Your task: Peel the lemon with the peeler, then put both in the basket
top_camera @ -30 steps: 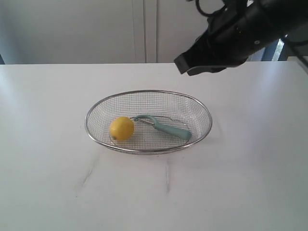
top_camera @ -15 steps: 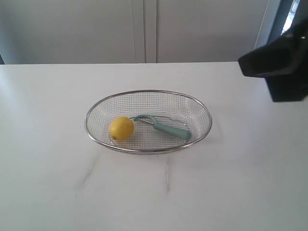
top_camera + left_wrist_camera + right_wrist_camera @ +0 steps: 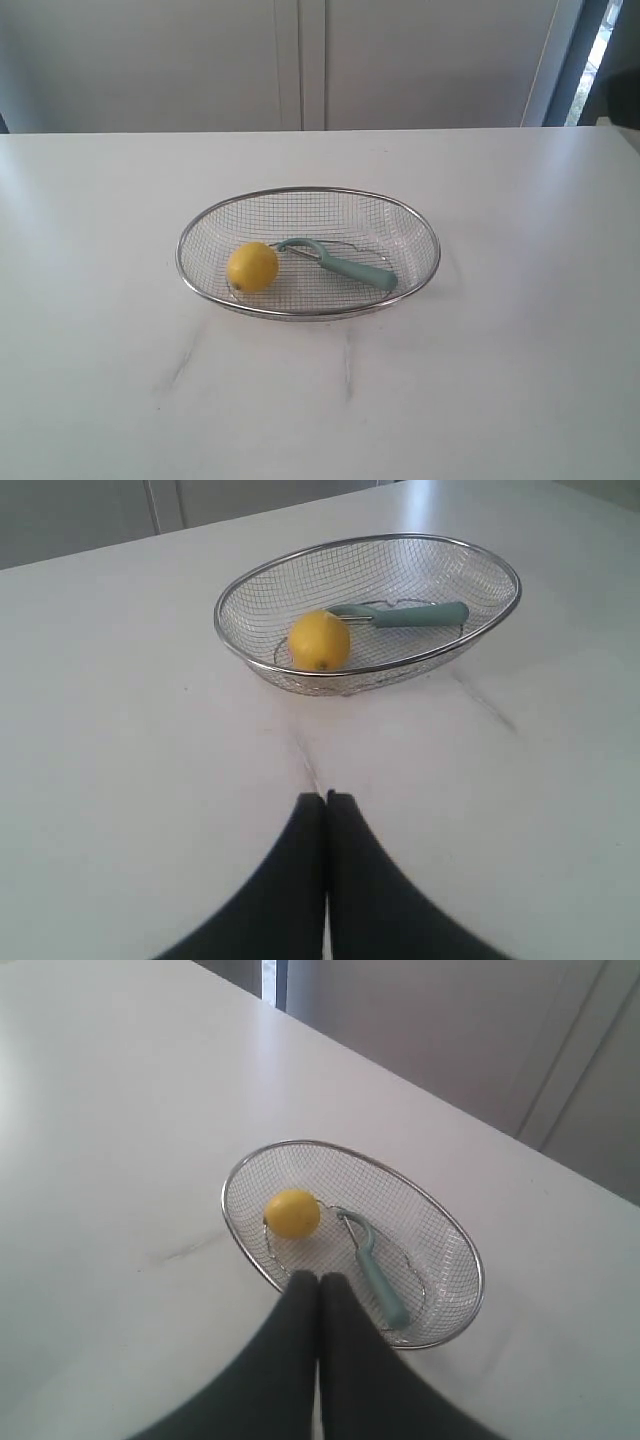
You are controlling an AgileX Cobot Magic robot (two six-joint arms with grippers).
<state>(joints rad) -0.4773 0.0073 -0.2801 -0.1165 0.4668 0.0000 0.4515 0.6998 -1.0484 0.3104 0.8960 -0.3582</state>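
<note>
Left wrist view gives you the left gripper (image 3: pixel 326 798) with its two dark fingers pressed flat against each other, jaws clenched and holding nothing. Ahead of those closed tips lies a stretch of bare white table (image 3: pixel 120 730). Beyond that stands the basket (image 3: pixel 475 580), well apart from the jaws. The lemon (image 3: pixel 319 641) sits inside it on the mesh, at the side of the basket nearer these jaws. The peeler (image 3: pixel 405 614) lies behind the lemon, farther from the tips, with its pale teal handle running along the mesh floor.

Your right gripper (image 3: pixel 319 1278) is clenched too, finger against finger, gripping nothing. Its camera looks down on the basket, and the closed tips overlap the basket's near rim in that picture; how high above the rim they are you cannot tell. Past the tips the lemon rests in the basket. The peeler lies beside it with the curved metal head toward the lemon and the handle pointing away.

On the exterior view you see both things in the same basket, with the lemon and the peeler's head just beside each other; whether they touch you cannot tell. The lemon's skin looks smooth and yellow over the side that shows.
</note>
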